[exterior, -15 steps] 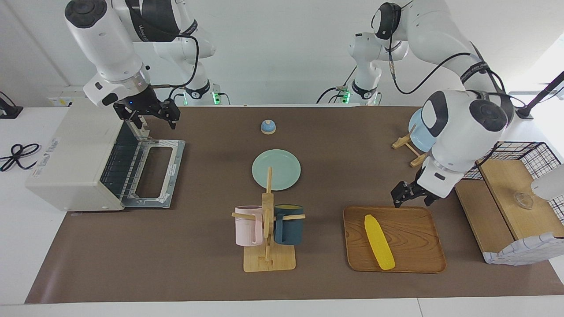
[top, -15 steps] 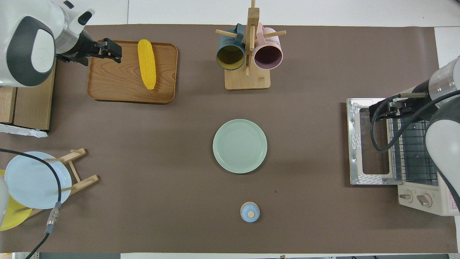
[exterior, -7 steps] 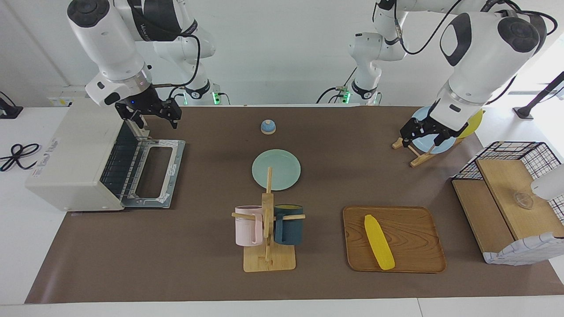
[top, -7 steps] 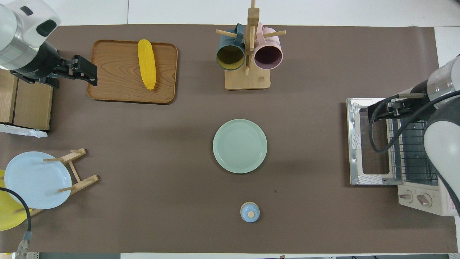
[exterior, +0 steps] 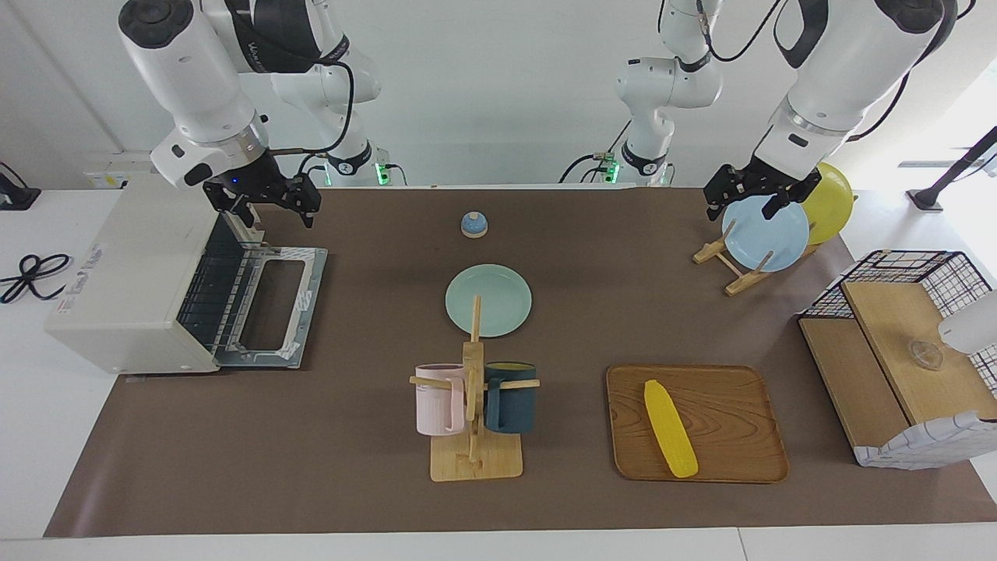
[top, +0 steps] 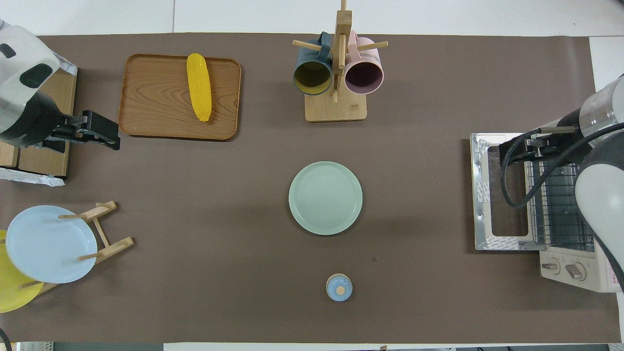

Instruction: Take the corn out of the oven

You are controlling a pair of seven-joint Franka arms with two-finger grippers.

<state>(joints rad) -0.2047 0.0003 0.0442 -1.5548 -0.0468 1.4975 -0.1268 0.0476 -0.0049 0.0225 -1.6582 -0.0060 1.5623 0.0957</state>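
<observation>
Already the corn (exterior: pixel 670 428) lies on the tray (exterior: pixel 740 460), well apart from the oven (exterior: pixel 132 273), whose door (exterior: pixel 273 308) hangs open over the counter (exterior: pixel 358 436). Its rack (top: pixel 560 204) is partly hidden by the right arm. Both hands are empty, fingers apart: right hand (exterior: pixel 273 204) above the door, left hand (exterior: pixel 748 191) between the tray and the blue plate (exterior: pixel 767 234).

left gripper (exterior: pixel 746 195) risen from tray (exterior: pixel 732 389) toward plate rack (exterior: pixel 728 261)
</observation>
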